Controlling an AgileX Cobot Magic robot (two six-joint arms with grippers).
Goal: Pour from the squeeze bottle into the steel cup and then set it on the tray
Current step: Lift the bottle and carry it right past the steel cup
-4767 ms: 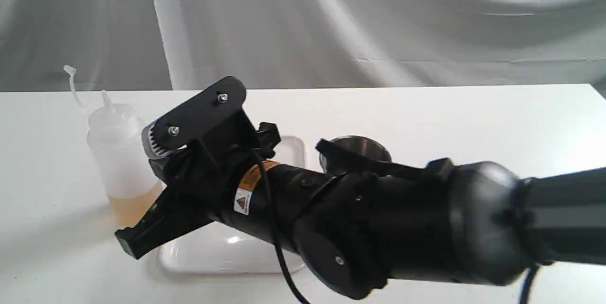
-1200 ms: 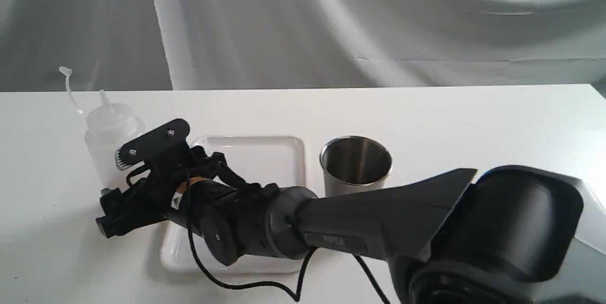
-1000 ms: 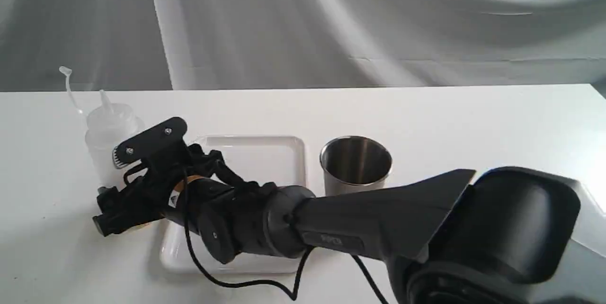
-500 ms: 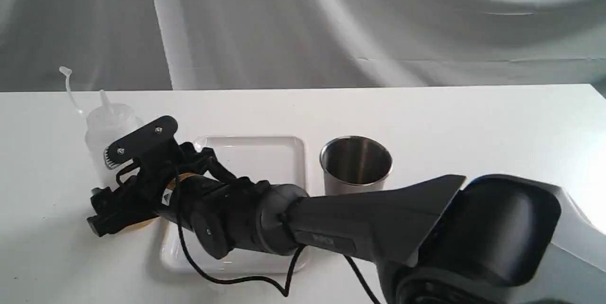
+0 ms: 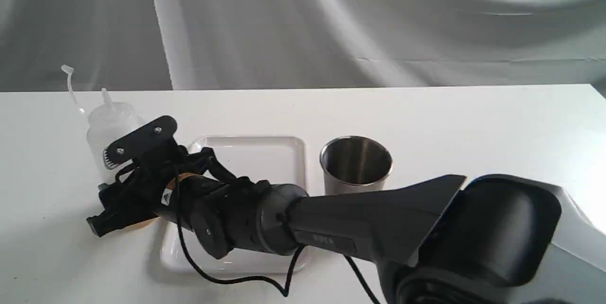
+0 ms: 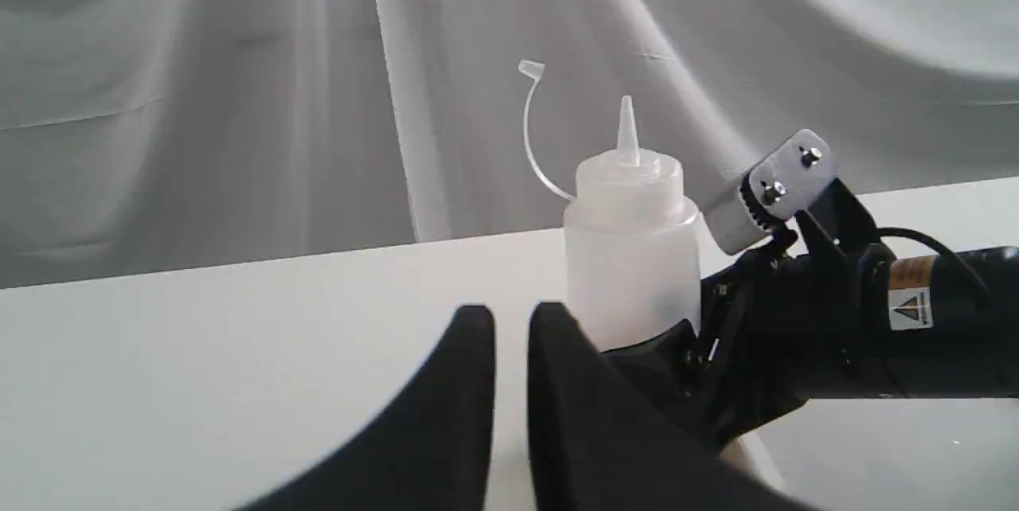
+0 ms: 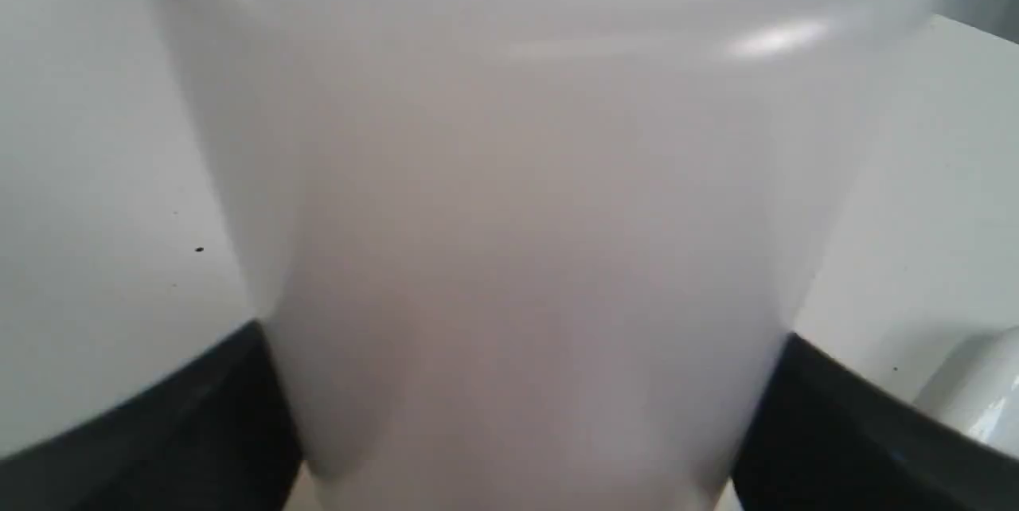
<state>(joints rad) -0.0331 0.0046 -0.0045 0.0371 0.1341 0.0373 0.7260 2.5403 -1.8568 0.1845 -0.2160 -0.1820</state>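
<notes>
The squeeze bottle (image 5: pixel 108 126) stands upright at the table's left, its cap strap curling up beside the nozzle. My right gripper (image 5: pixel 111 204) reaches across the tray (image 5: pixel 255 150) and is shut on the bottle's lower body. In the right wrist view the bottle (image 7: pixel 517 216) fills the frame and narrows where the black fingers (image 7: pixel 159 431) press it. The steel cup (image 5: pixel 356 164) stands just right of the tray, dark inside. My left gripper (image 6: pixel 513 336) is shut on nothing and sits well away from the bottle (image 6: pixel 633 256).
The right arm's forearm (image 5: pixel 378 219) lies low over the tray's front half, with a black cable (image 5: pixel 236 280) looping below it. A white table (image 5: pixel 473 119) runs to the right, and a grey cloth backdrop (image 5: pixel 331 24) hangs behind.
The right arm stretched left and dropped low beside the bottle. Over the last second its fingers closed on the bottle's base, and the bottle shifted slightly to the right.
</notes>
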